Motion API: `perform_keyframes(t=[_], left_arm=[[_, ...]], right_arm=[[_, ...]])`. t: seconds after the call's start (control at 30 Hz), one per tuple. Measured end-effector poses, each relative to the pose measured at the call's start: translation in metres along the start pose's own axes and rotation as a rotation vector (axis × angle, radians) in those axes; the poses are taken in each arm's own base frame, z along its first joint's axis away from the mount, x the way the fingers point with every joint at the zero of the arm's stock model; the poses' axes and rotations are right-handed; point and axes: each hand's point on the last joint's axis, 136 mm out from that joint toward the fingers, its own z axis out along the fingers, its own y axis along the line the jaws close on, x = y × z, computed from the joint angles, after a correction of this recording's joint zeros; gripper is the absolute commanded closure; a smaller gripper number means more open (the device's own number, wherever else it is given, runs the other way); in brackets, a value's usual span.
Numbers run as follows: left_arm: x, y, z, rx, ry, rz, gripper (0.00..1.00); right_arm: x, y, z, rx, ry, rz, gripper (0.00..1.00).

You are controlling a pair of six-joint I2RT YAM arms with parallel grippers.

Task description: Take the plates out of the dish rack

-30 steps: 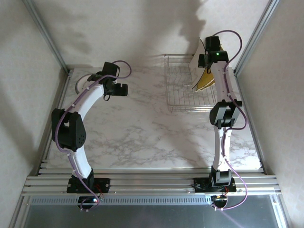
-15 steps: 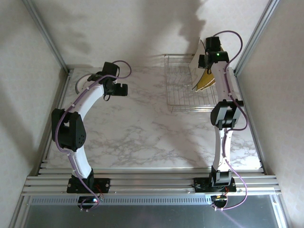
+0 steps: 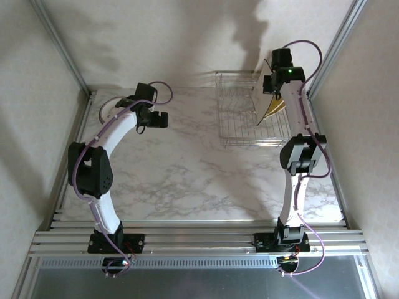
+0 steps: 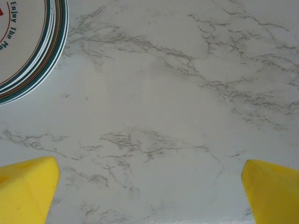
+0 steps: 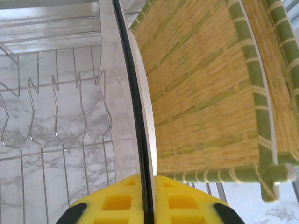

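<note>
While the right gripper was clamped on the near rim of a thin pale plate, that plate stood on edge at the right end of the dish rack. Its dark rim ran straight out from between the yellow pads. The long axis therefore lay in line with the fingers and with the rack's dividers, so the next move probably called for a straight lift, without twisting. Just right of it in the rack leaned the yellow woven plates; whether they touched it I could not tell. The left gripper hung well left of the rack with its jaws spread and empty, beside a stack of round plates on the marble table. The right arm was clearly the nearer to the rack.
</note>
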Motion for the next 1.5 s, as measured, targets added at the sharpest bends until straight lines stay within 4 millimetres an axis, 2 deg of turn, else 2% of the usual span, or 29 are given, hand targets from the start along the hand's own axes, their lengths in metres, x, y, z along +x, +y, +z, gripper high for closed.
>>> perform_keyframes(t=[0.13, 0.33, 0.7, 0.83, 0.97, 1.27, 1.5], left_arm=[[-0.001, 0.0, -0.002, 0.001, -0.004, 0.0, 0.0], [0.0, -0.003, -0.006, 0.006, -0.009, 0.004, 0.0], [0.002, -0.016, -0.024, 0.038, -0.036, 0.021, 0.0], [0.002, -0.017, -0.025, 0.04, -0.037, 0.025, 0.0], [0.005, -0.024, -0.026, 0.048, -0.034, 0.036, 0.0], [0.009, -0.04, -0.028, 0.067, -0.033, 0.058, 0.0], [0.01, -0.043, -0.028, 0.071, -0.033, 0.059, 0.0]], right_arm=[[0.002, -0.002, -0.011, 0.003, 0.008, -0.013, 1.0], [0.002, -0.011, -0.038, 0.022, 0.0, -0.033, 1.0], [-0.004, -0.026, -0.114, 0.009, -0.083, -0.02, 1.0], [0.01, -0.027, -0.138, -0.026, -0.084, 0.003, 1.0], [0.03, -0.019, -0.155, -0.11, -0.069, 0.048, 1.0], [0.069, 0.014, -0.176, -0.352, -0.049, 0.195, 1.0], [0.09, 0.026, -0.195, -0.477, -0.073, 0.3, 1.0]])
